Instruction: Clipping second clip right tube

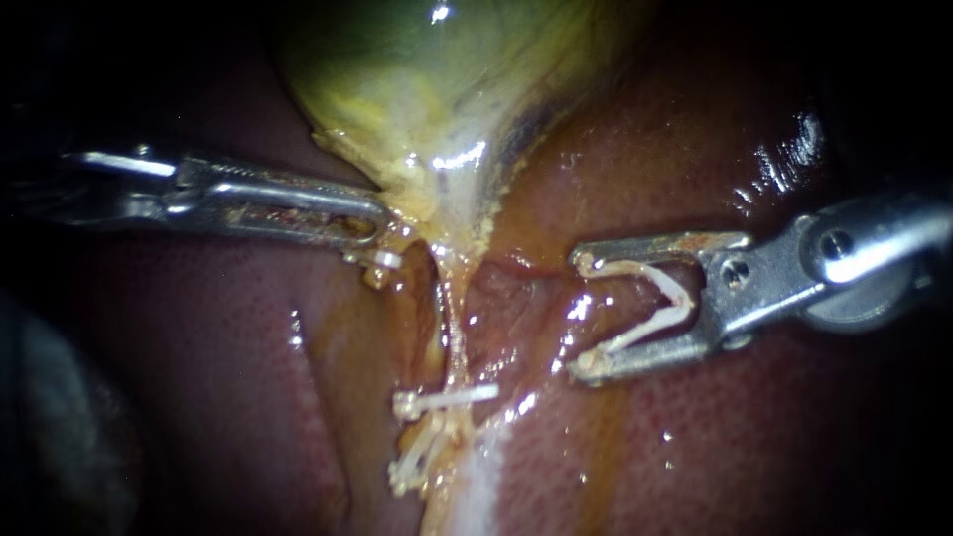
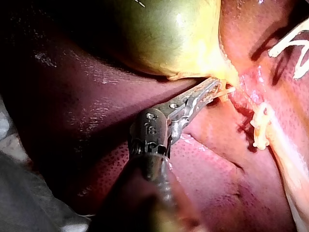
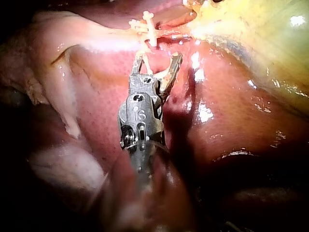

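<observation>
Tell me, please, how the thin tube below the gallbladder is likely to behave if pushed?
Probably floppy: the tube is a thin strand running from the gallbladder. Likely slippery too, since wet glints cover it.

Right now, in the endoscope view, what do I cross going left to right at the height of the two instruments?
First the left instrument → the pale tube running down from the gallbladder → the right instrument, its jaws spread around an open clip seated between them.

Yellow-green gallbladder (image 1: 437,79); reddish-brown, finely speckled liver (image 1: 695,437); white clips (image 1: 447,399).
</observation>
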